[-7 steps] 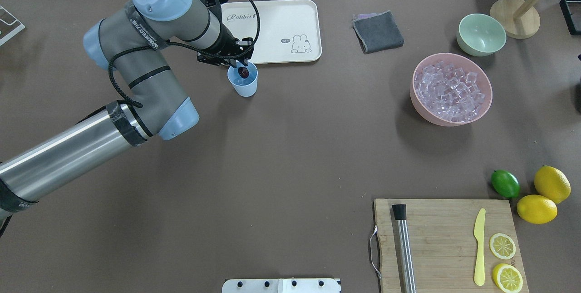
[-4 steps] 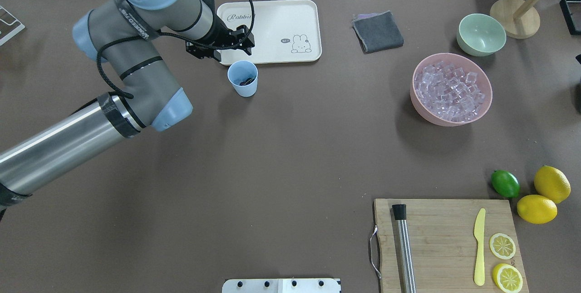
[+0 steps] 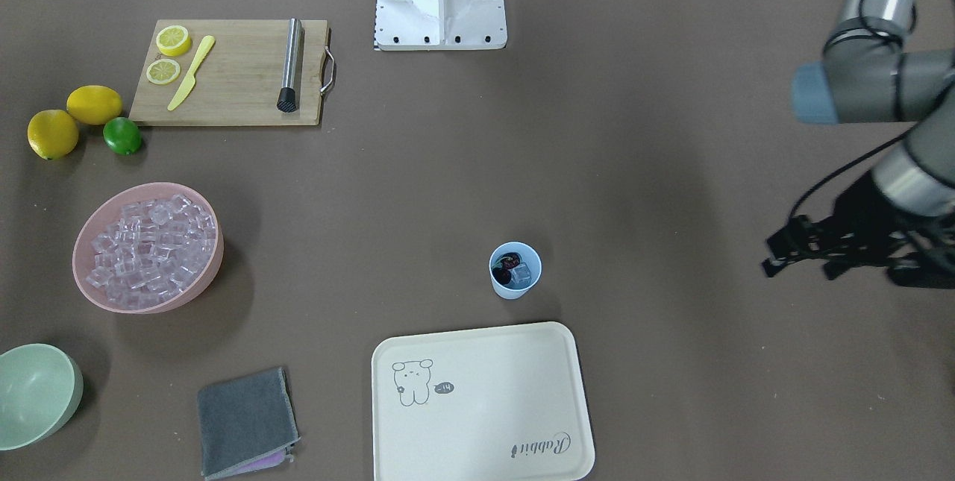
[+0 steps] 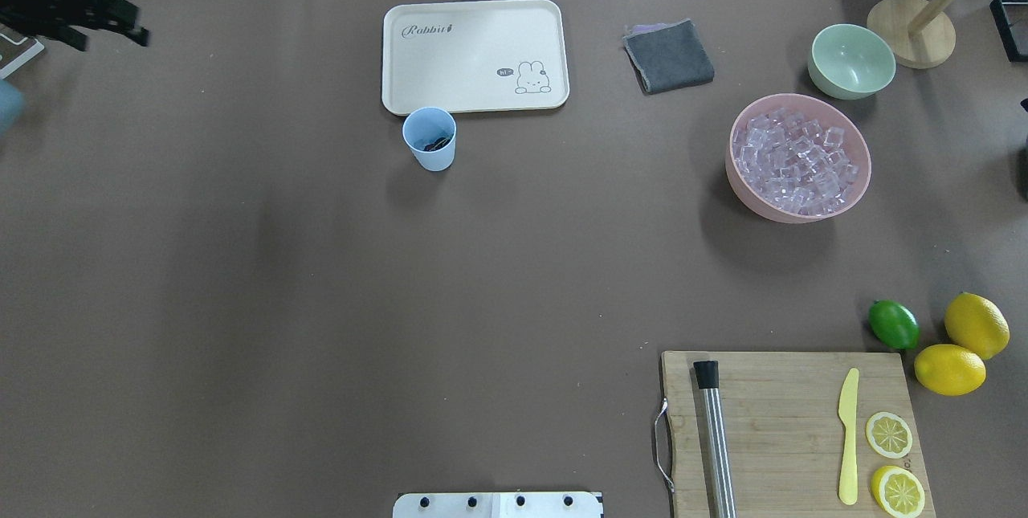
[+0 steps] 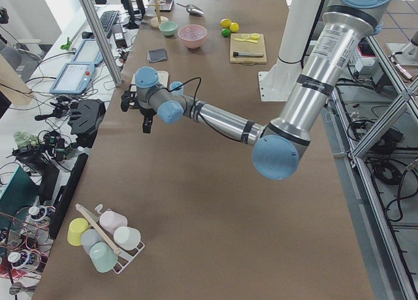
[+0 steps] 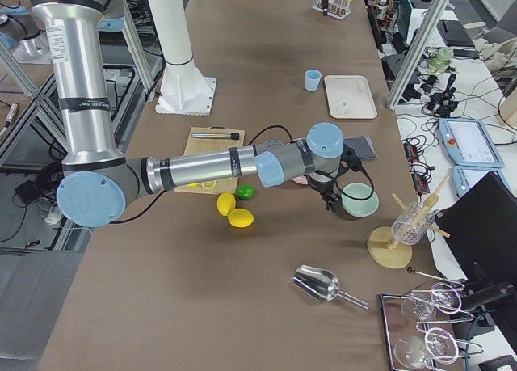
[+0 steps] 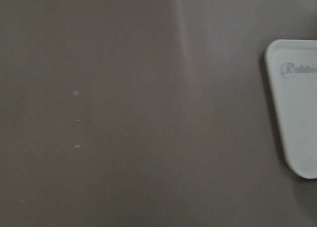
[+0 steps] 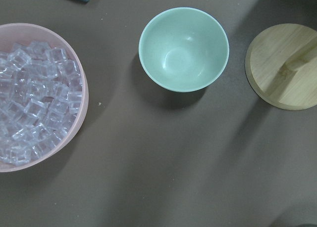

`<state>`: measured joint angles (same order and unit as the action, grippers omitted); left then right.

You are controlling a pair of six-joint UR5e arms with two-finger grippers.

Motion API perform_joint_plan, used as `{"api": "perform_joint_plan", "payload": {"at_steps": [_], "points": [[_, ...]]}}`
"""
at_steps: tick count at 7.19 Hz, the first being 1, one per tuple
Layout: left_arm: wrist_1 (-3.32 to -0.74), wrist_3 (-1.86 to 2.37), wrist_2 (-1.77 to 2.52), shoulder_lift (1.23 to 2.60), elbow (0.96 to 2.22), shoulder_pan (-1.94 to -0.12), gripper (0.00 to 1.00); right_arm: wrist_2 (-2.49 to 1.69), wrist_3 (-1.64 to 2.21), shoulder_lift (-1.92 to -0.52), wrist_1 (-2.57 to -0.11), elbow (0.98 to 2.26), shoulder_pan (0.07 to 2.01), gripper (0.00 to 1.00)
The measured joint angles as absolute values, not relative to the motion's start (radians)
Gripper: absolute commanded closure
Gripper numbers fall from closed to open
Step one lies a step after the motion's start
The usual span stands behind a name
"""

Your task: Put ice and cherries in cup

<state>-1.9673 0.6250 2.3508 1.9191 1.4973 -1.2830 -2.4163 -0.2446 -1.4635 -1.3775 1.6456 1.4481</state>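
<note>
Light blue cup [image 3: 515, 284] with dark cherries [image 3: 506, 263] beside a clear ice cube [image 3: 522, 273]; left claw [image 3: 769, 256] wide, right claw [image 6: 332, 202] wide too.

Brown desk [image 4: 321, 277] colours
Light blue cup [image 4: 431, 158], dark red cherries [image 3: 507, 262], clear ice [image 4: 799, 165], pink bowl [image 4: 747, 193], cream rabbit-print tray [image 4: 474, 60].

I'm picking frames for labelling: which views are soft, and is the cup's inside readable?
Left wrist view: soft, the tray lettering smeared. Right wrist view: sharp, the ice crisp. Front-facing view: the cup shows cherries and one cube. Overhead view: cup interior shadowed, only dark cherries.
</note>
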Motion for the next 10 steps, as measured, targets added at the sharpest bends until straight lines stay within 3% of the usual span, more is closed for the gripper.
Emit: {"api": "perform_joint_plan", "payload": {"at_steps": [3, 7, 10], "points": [[-1.852, 0.310, 2.429, 1.757, 1.566, -1.471, 0.02, -2.354, -0.240, -1.457, -1.382, 1.615, 1.441, 0.02], [-1.846, 0.243, 2.421, 1.440, 1.815, -1.496, 0.02, -2.348, -0.233, -1.374, -1.393, 1.479, 1.441, 0.02], [-1.849, 0.197, 2.394, 1.354, 1.846, -1.497, 0.02, -2.350, -0.220, -1.343, -1.395, 1.452, 1.449, 0.02]]}}
